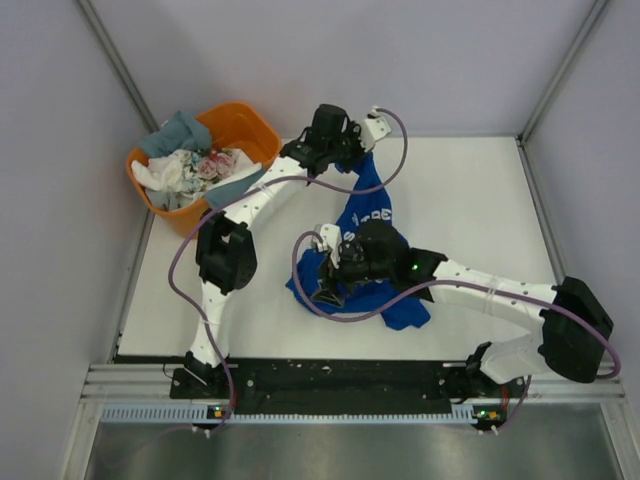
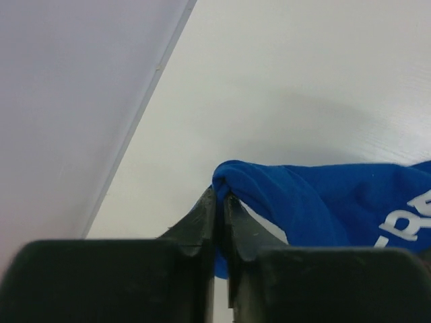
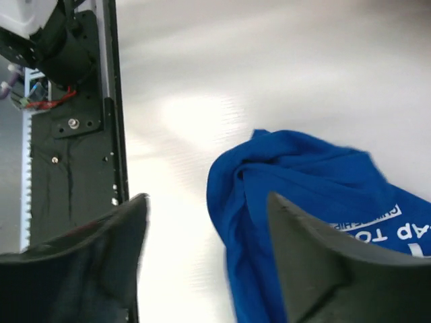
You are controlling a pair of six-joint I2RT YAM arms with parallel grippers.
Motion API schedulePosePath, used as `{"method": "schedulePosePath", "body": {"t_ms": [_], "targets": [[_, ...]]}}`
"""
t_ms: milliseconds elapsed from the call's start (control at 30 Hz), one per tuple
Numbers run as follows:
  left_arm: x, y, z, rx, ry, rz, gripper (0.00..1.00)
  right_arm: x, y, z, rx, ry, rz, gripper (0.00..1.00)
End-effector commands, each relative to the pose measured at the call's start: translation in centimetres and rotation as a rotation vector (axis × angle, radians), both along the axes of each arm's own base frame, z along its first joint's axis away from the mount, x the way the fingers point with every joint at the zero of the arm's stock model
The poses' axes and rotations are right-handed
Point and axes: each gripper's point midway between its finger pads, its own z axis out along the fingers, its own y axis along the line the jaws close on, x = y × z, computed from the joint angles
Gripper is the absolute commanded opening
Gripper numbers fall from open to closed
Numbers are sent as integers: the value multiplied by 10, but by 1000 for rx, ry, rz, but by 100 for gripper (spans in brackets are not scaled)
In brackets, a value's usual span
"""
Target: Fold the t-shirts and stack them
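A royal blue t-shirt (image 1: 372, 215) with white lettering lies crumpled across the middle of the white table. My left gripper (image 1: 362, 142) is shut on its far edge, near the back of the table; the wrist view shows the fingertips (image 2: 220, 197) pinching a bunched fold of the blue cloth (image 2: 296, 195). My right gripper (image 1: 327, 292) is open and hangs well above the shirt's near left edge; in its wrist view (image 3: 207, 202) the blue cloth (image 3: 289, 182) lies under the right finger, bare table under the left.
An orange tub (image 1: 240, 127) at the back left holds a grey-blue shirt (image 1: 180, 130), a white one (image 1: 170, 172) and a floral one (image 1: 215, 163). Grey walls enclose the table on three sides. A black rail (image 1: 330, 378) runs along the near edge.
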Motion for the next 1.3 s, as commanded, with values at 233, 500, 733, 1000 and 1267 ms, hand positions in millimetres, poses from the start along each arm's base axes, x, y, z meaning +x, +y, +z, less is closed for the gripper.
{"method": "schedulePosePath", "body": {"t_ms": [233, 500, 733, 1000, 1267], "targets": [[-18, 9, 49, -80, -1, -67, 90, -1, 1, 38, -38, -130, 26, 99], [-35, 20, 81, -85, -14, -63, 99, 5, -32, 43, -68, -183, -89, 99], [-75, 49, 98, -40, 3, -63, 99, -7, -50, 27, -101, -100, -117, 99], [-136, 83, 71, 65, 97, -108, 99, -38, -66, 9, -75, 212, -17, 99], [-200, 126, 26, 263, 153, -228, 99, -43, -90, -20, -201, 401, -148, 99]]}}
